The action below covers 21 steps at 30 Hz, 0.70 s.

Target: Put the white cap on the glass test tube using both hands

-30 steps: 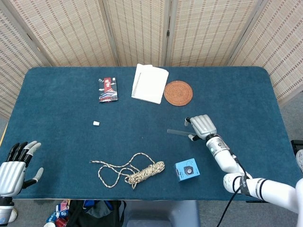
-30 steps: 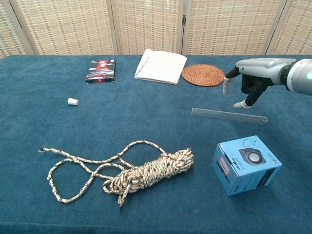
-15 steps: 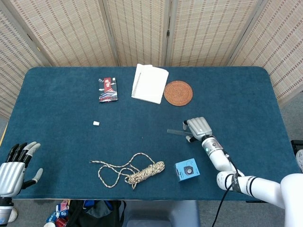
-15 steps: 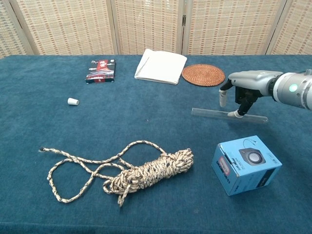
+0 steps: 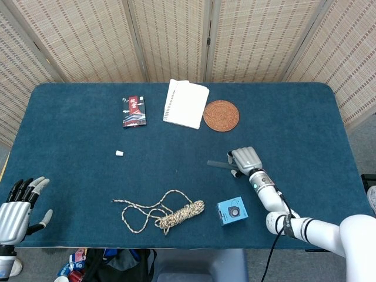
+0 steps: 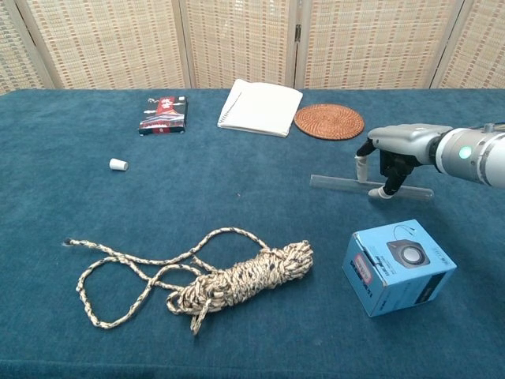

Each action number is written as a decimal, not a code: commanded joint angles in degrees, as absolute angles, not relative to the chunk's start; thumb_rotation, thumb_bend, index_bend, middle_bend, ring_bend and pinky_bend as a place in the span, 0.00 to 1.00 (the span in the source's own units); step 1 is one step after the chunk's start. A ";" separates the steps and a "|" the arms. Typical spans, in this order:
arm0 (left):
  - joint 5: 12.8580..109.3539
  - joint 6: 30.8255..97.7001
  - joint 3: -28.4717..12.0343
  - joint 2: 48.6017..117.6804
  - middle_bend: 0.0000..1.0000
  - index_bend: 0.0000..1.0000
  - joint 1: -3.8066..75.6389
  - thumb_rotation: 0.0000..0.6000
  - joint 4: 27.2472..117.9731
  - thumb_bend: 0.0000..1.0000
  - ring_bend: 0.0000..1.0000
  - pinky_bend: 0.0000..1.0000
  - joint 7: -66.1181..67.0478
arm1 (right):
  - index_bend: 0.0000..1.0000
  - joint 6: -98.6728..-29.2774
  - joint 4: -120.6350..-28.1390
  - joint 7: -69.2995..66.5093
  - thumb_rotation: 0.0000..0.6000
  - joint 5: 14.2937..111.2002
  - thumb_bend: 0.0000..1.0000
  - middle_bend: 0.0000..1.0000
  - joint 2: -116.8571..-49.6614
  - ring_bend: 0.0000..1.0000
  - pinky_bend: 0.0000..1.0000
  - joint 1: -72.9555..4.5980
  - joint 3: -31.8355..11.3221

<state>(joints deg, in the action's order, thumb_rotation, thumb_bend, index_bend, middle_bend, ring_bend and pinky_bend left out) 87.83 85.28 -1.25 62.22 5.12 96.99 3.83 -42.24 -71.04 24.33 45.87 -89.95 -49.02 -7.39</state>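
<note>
The glass test tube (image 6: 335, 182) lies flat on the blue table, right of centre; the head view shows its left end (image 5: 216, 164). My right hand (image 6: 402, 142) is down over the tube's middle, with the thumb in front of it and a fingertip (image 6: 383, 191) behind, both near the cloth. The tube still rests on the table. The head view shows the same right hand (image 5: 247, 158) from above. The small white cap (image 6: 118, 164) sits alone at the far left, also visible as the cap (image 5: 119, 153) in the head view. My left hand (image 5: 16, 210) hangs off the table's near left corner, fingers spread and empty.
A coiled rope (image 6: 229, 276) lies at the front centre. A blue box (image 6: 398, 266) stands just in front of the tube. At the back are a white notebook (image 6: 260, 106), a round woven coaster (image 6: 329, 121) and a dark packet (image 6: 164, 114).
My right hand has come down and slightly left, from hovering above the tube's right part to straddling it with thumb and fingers. The left hand has barely moved.
</note>
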 commanded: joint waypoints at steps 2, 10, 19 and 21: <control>87.81 85.28 -1.26 62.20 0.14 0.13 5.12 1.00 96.88 0.33 0.08 0.03 3.77 | 0.45 -42.32 -70.84 24.44 1.00 45.83 0.29 1.00 -90.14 1.00 1.00 -49.13 -7.31; 87.66 85.17 -1.19 62.23 0.14 0.13 5.09 1.00 96.72 0.33 0.08 0.03 3.61 | 0.47 -42.47 -69.87 24.68 1.00 45.65 0.30 1.00 -90.81 1.00 1.00 -49.33 -7.21; 87.47 85.23 -1.17 62.26 0.14 0.12 4.95 1.00 96.33 0.33 0.08 0.03 3.33 | 0.54 -42.93 -68.77 24.76 1.00 46.15 0.34 1.00 -91.84 1.00 1.00 -49.56 -7.34; 87.45 85.27 -1.22 62.25 0.14 0.13 4.95 1.00 96.22 0.33 0.08 0.03 3.32 | 0.57 -43.21 -68.45 24.71 1.00 46.52 0.36 1.00 -92.10 1.00 1.00 -49.54 -7.38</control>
